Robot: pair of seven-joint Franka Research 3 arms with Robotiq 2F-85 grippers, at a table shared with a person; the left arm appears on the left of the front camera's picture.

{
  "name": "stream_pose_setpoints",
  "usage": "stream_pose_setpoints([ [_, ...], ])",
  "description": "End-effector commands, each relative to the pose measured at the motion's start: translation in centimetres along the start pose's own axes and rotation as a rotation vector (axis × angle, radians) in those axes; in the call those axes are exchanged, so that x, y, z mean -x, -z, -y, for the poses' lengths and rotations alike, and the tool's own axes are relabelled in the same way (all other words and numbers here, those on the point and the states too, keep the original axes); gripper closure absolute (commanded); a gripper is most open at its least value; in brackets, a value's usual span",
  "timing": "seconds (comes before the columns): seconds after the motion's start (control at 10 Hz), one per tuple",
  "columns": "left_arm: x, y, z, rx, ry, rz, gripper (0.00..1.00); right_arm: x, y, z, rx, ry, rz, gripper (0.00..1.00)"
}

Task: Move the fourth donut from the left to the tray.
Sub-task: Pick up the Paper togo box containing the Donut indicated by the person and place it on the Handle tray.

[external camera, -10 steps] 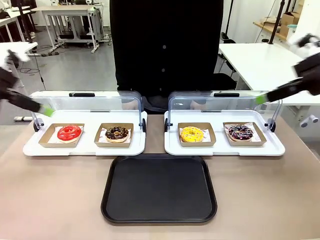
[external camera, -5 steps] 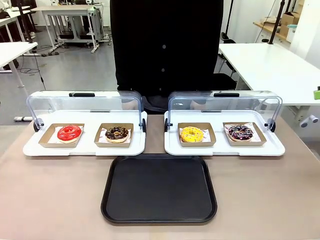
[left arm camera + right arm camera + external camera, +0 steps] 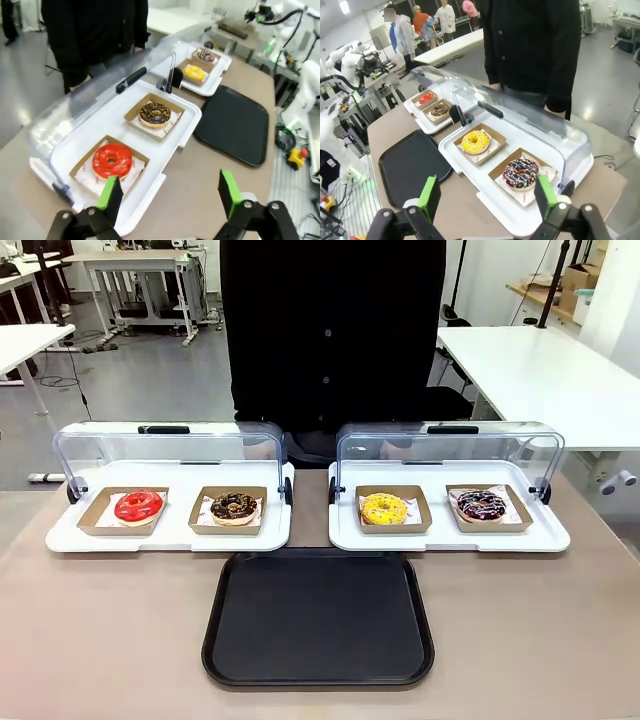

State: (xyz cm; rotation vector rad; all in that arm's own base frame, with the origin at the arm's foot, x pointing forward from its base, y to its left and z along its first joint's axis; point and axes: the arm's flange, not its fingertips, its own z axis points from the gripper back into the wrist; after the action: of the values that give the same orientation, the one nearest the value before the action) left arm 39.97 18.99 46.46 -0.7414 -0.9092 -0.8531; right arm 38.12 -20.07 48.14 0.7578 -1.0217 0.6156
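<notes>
The right gripper (image 3: 487, 197) is hanging with its jaws spread wide and is gripping nothing. The fourth donut (image 3: 521, 173) is sitting in its brown cardboard holder (image 3: 495, 173) just ahead of these jaws. It is lining up with the gap between them, nearer the finger on the picture's right, and is touching neither pad. A yellow donut (image 3: 475, 142) is lying farther ahead, toward the other finger, on the same white display tray (image 3: 451, 152). The clear lid (image 3: 530, 120) is standing open beyond both donuts. The tray (image 3: 412, 165) is lying bare, ahead of the picture-left finger and out to that side.

The left gripper (image 3: 170, 195) is also holding its jaws wide apart and empty. A red donut (image 3: 112, 160) is resting just ahead of its picture-left finger. The fourth donut (image 3: 206, 56) is lying well away, at the far end of the row, and the tray (image 3: 232, 122) is lying ahead of the picture-right finger.
</notes>
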Motion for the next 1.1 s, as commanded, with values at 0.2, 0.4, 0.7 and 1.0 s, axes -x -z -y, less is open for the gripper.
stream_pose_setpoints([
  [0.2, 0.29, 1.26, 0.21, 0.004, -0.080, 0.057, 0.00, 0.34, 0.01, 1.39, -0.038, -0.006, 0.006, 0.00],
  [0.4, -0.14, 0.32, 0.45, 0.001, -0.007, 0.018, 0.00, 0.31, 0.25, 0.90, -0.007, 0.023, 0.003, 0.00],
  [0.7, -0.14, 0.32, 0.45, 0.001, -0.007, 0.018, 0.00, 0.31, 0.25, 0.90, -0.007, 0.023, 0.003, 0.00],
  [1.0, -0.14, 0.32, 0.45, 0.001, -0.007, 0.018, 0.00, 0.31, 0.25, 0.90, -0.007, 0.023, 0.003, 0.00],
])
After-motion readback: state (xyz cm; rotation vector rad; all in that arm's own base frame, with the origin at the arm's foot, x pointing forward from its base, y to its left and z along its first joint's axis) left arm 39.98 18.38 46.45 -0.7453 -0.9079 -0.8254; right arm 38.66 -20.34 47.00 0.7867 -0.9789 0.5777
